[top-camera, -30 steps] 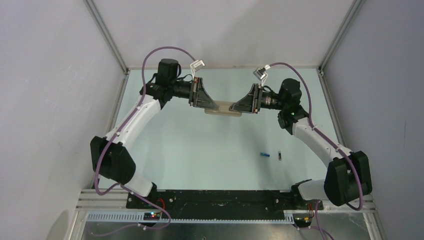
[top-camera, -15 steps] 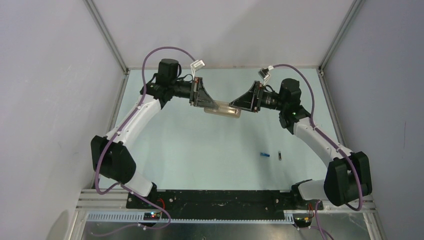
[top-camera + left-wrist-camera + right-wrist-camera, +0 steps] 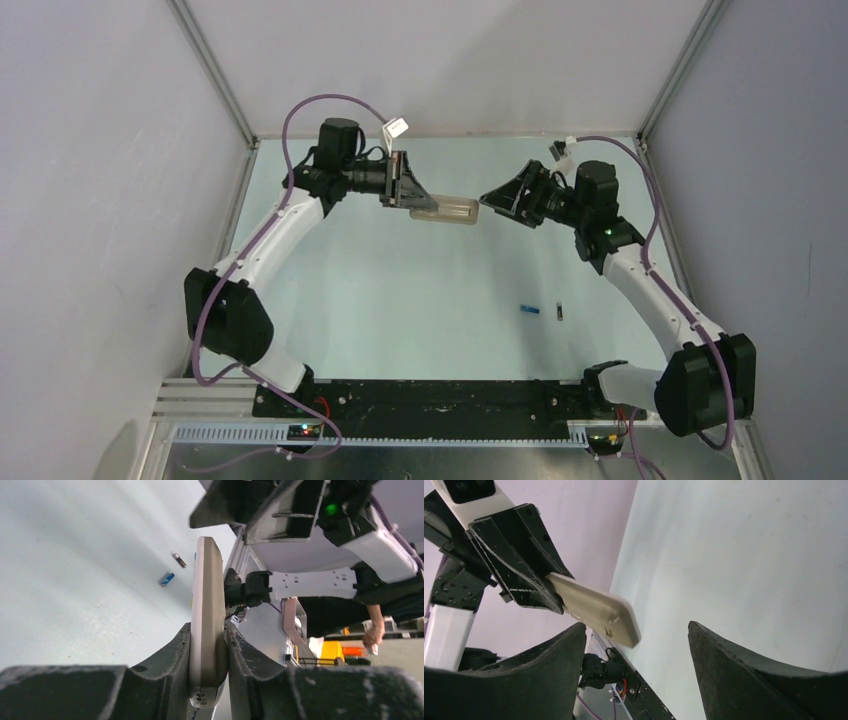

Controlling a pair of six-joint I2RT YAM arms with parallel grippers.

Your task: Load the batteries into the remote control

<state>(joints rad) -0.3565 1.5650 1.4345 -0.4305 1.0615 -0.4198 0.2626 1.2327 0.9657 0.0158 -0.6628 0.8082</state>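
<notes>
Aloft, the left gripper point(image 3: 207, 647) clamps the remote control point(image 3: 206, 595). Right gripper point(image 3: 488, 198) gapes nearby. Batteries point(image 3: 529, 310) lie on the table point(image 3: 400, 300).

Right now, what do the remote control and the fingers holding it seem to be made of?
Remote control: probably moulded plastic, matte beige, with smooth rounded edges. Fingers of the left gripper: dull black, seemingly hard plastic; fine scratches show.
</notes>
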